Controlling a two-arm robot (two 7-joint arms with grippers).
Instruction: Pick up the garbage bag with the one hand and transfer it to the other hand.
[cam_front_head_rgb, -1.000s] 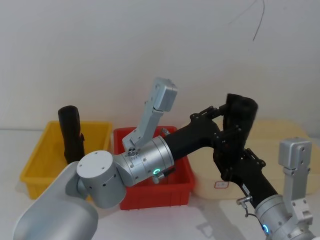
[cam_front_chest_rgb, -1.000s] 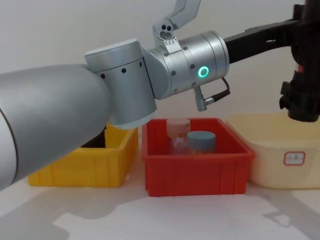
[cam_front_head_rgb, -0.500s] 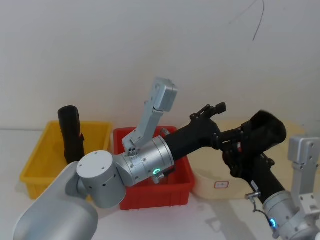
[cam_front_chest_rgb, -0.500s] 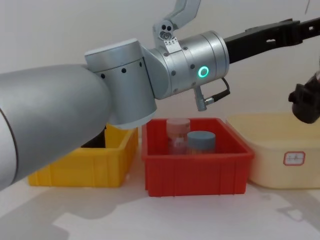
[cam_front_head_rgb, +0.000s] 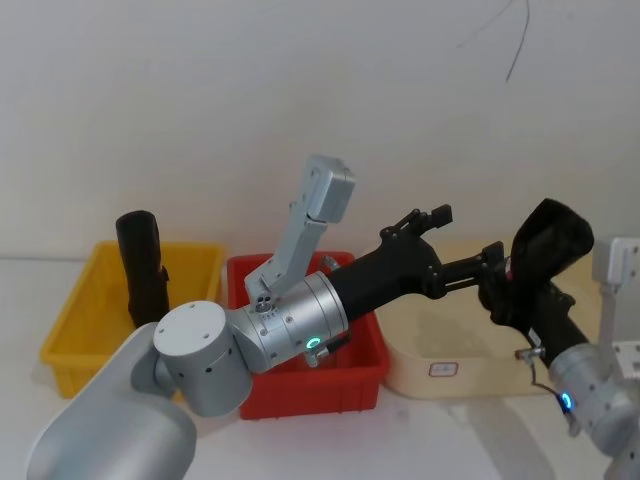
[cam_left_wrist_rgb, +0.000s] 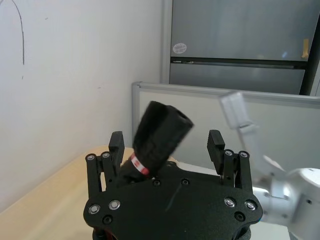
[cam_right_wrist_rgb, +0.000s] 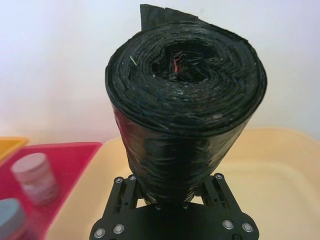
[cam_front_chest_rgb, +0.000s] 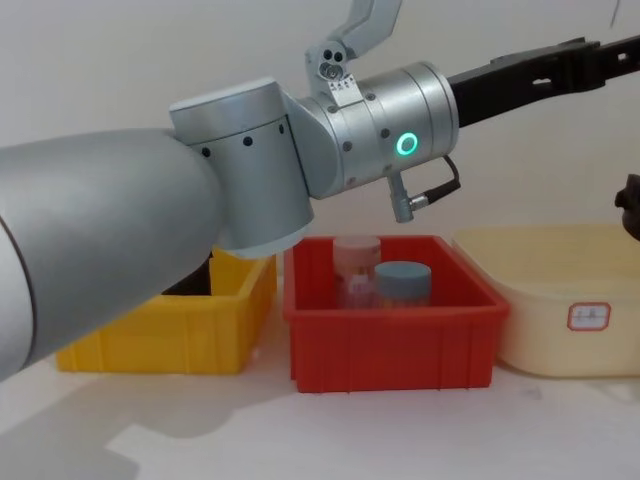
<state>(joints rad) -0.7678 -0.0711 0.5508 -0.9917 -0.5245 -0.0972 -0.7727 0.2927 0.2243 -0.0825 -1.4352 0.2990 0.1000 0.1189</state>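
The garbage bag (cam_front_head_rgb: 545, 243), a black roll with a red mark (cam_left_wrist_rgb: 137, 163), leans to the right above the cream tub. My right gripper (cam_front_head_rgb: 512, 287) is shut on its lower end, and in the right wrist view the garbage bag (cam_right_wrist_rgb: 185, 125) stands up out of the right gripper (cam_right_wrist_rgb: 172, 197). My left gripper (cam_front_head_rgb: 468, 235) reaches across from the left and is open, just left of the roll and apart from it. In the left wrist view the garbage bag (cam_left_wrist_rgb: 161, 134) shows beyond the left gripper (cam_left_wrist_rgb: 166, 144), touching neither finger.
A second black roll (cam_front_head_rgb: 142, 268) stands in the yellow bin (cam_front_head_rgb: 75, 325). The red bin (cam_front_chest_rgb: 390, 345) holds a beige cylinder (cam_front_chest_rgb: 357, 262) and a blue-lidded jar (cam_front_chest_rgb: 403, 283). The cream tub (cam_front_chest_rgb: 560, 300) sits at the right. My left arm (cam_front_chest_rgb: 330, 140) spans the space above the bins.
The left gripper has let go of the bag. The right gripper has carried it rightward and tilted it away from the left gripper. The left arm stays in place.
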